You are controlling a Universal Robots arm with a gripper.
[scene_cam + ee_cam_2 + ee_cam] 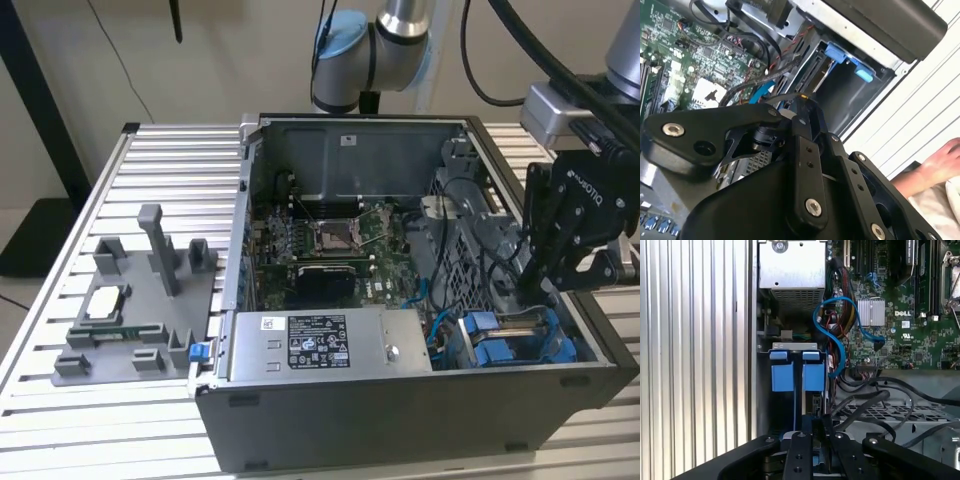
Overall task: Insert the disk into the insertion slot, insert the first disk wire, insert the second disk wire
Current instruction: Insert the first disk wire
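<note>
Blue-framed disk (792, 376) sits in insertion slot (795, 345) — gripper (816, 435) close over it, jaws pressed nearly together.

Soft, even light; glare whitens the slatted table (920, 100) in the second wrist view; case (335, 150) interior dim.

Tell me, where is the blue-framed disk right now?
In the exterior view the disk sits inside the case at the exterior view's right, beside the silver power-supply box, under the gripper.
</note>
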